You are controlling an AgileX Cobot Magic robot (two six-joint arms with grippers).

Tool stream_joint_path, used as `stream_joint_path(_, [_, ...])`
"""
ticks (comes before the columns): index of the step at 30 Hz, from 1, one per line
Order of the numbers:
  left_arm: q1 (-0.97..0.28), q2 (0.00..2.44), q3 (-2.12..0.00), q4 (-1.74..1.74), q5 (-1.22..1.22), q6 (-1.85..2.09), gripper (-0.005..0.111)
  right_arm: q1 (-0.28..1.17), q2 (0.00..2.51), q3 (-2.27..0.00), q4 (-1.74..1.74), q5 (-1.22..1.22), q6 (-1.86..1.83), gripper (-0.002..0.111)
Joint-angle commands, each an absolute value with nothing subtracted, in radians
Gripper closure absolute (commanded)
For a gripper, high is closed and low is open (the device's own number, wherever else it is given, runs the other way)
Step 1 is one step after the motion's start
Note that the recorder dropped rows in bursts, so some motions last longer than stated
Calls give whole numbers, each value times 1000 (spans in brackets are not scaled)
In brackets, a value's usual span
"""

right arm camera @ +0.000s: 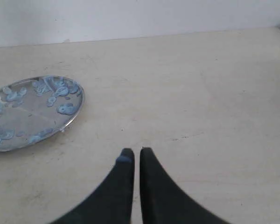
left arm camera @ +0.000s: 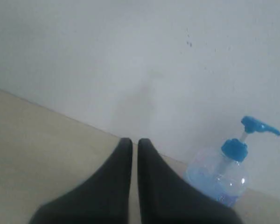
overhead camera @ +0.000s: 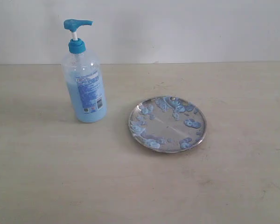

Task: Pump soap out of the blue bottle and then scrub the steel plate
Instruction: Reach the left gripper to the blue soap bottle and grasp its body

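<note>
blue bottle (overhead camera: 85,91), one; steel plate (overhead camera: 167,126), one; left claw (left arm camera: 134,143) and right claw (right arm camera: 136,152) both pressed together.

Jaws matte black, curved, tapering; blue smudge (right arm camera: 123,159) on right tip.

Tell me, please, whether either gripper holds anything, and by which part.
Nothing is held: the left gripper and right gripper are shut empty, apart from the blue bottle and steel plate.

Pale beige table (overhead camera: 46,177), faint scuffs and small dark marks across surface. Plain whitish wall (overhead camera: 186,28) along far edge, few tiny dark specks.
</note>
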State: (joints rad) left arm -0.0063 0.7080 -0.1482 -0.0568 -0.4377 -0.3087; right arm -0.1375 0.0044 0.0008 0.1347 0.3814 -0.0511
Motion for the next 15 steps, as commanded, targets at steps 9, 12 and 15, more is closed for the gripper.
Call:
stream_joint_path(9, [-12,1701,-335,598,-1221,-458,101,-140,0,0,129,378,-58,107])
stream_joint_path(12, [-12,1767,-354,652,-1221,-300,85,-140,0,0,129,378,-58,107])
stream_joint_path(15, [-12,1783,-368,685,-1221,-249,50,-140,0,0,129,378,-56,107])
